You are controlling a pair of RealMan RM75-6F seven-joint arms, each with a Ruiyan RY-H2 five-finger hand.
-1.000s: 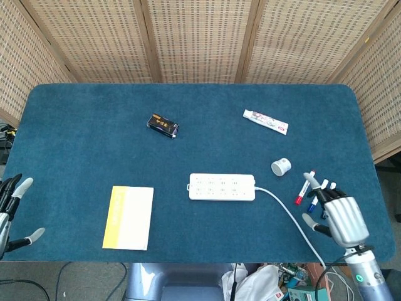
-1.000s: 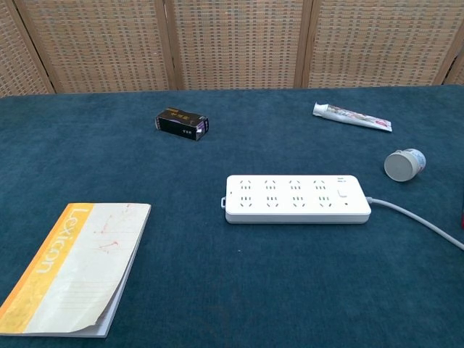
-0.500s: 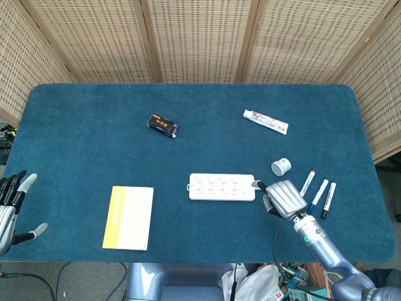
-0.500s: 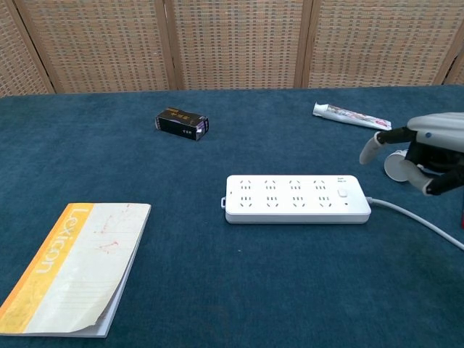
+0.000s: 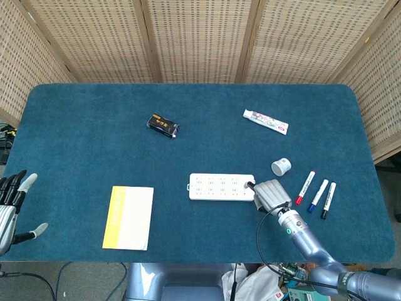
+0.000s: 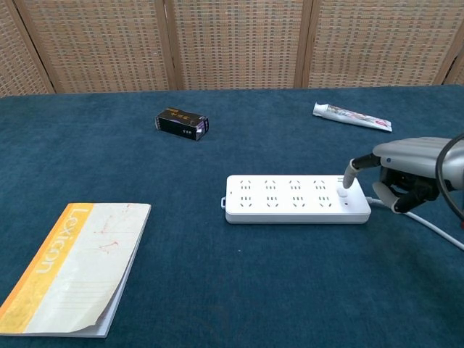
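My right hand (image 6: pixel 406 170) sits at the cord end of the white power strip (image 6: pixel 296 199), one fingertip (image 6: pixel 346 181) hovering just above its switch while the other fingers curl underneath, holding nothing. Just beyond that end of the strip lie a small white cup (image 5: pixel 281 167) and three markers (image 5: pixel 317 191). Farther back from the strip is a toothpaste tube (image 5: pixel 265 121). My left hand (image 5: pixel 11 204) hangs off the table edge well past the strip's other end, fingers spread and empty, beyond the yellow notebook (image 5: pixel 129 217).
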